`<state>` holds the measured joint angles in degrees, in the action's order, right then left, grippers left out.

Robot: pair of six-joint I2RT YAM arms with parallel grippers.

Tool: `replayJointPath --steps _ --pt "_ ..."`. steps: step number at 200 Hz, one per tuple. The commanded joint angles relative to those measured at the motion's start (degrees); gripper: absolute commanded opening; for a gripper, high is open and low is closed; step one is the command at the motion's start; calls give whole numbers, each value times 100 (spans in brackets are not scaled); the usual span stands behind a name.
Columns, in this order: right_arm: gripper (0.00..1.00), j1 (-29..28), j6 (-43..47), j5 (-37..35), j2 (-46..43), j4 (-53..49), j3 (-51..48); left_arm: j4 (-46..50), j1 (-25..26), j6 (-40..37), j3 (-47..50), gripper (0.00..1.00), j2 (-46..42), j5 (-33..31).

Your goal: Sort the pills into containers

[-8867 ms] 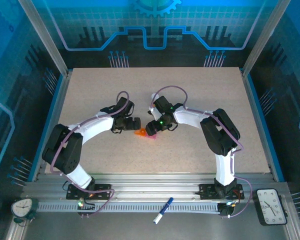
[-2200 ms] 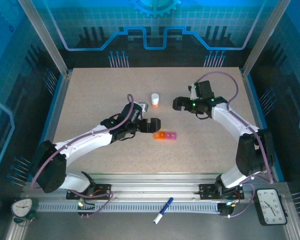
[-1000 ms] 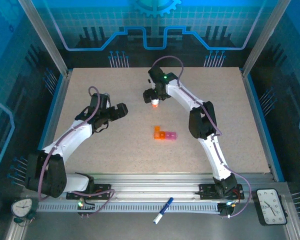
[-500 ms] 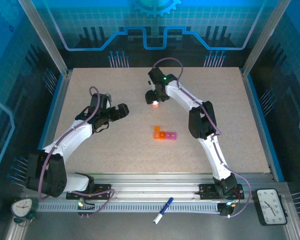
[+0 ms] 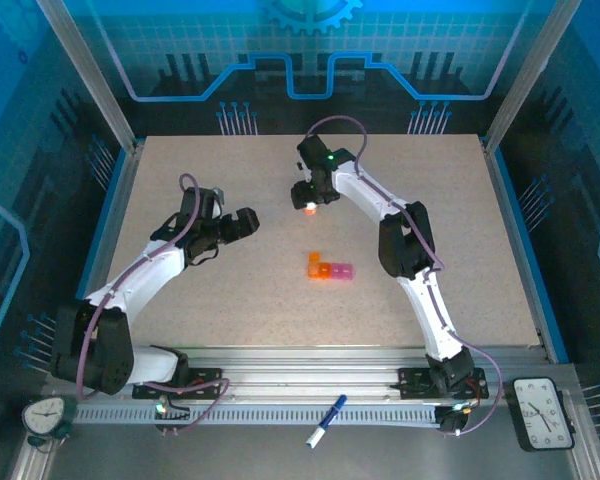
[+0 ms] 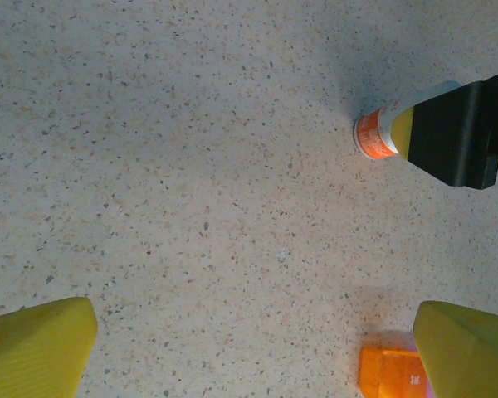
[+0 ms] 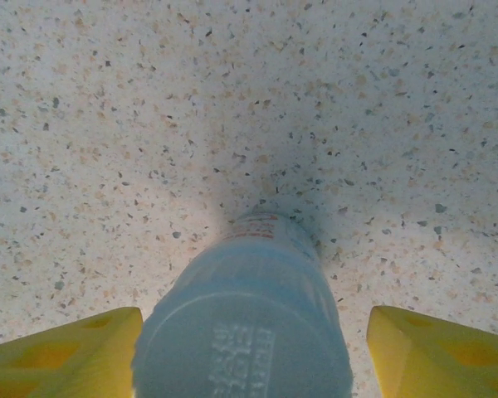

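Observation:
The containers (image 5: 328, 269), a short strip of orange and pink cells, lie mid-table; their orange end (image 6: 388, 375) shows beside my left finger. A small white-capped bottle with an orange base (image 5: 308, 203) stands farther back and also shows as the bottle (image 6: 376, 136) in the left wrist view. My right gripper (image 5: 309, 195) hangs straight over it, and its yellow fingers (image 7: 62, 352) are still part open on both sides of the bottle (image 7: 245, 332). My left gripper (image 5: 236, 225) is wide open over bare table to the left, nothing between its fingers (image 6: 33, 348). Pills are hidden.
The speckled table (image 5: 210, 170) is walled by metal rails on the left (image 5: 105, 215) and right (image 5: 510, 215). A blue pen (image 5: 324, 420) lies on the front frame, outside the work surface.
Over the last second my right gripper's fingers have narrowed around the bottle, which still stands in place. My left arm has held still with its gripper open.

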<state>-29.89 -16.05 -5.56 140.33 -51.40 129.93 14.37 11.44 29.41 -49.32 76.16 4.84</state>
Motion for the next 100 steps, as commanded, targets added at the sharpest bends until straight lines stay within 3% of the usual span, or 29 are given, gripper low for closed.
replayJointPath --steps 1,42,100 --pt "72 51 -47 86 -367 24 -29 -81 -50 -146 114 99 22 166" --pt "66 79 -55 147 -335 25 -46 -101 -50 -128 128 99 22 210" --pt "47 98 -61 318 -247 58 -82 -110 -47 -133 140 99 41 236"
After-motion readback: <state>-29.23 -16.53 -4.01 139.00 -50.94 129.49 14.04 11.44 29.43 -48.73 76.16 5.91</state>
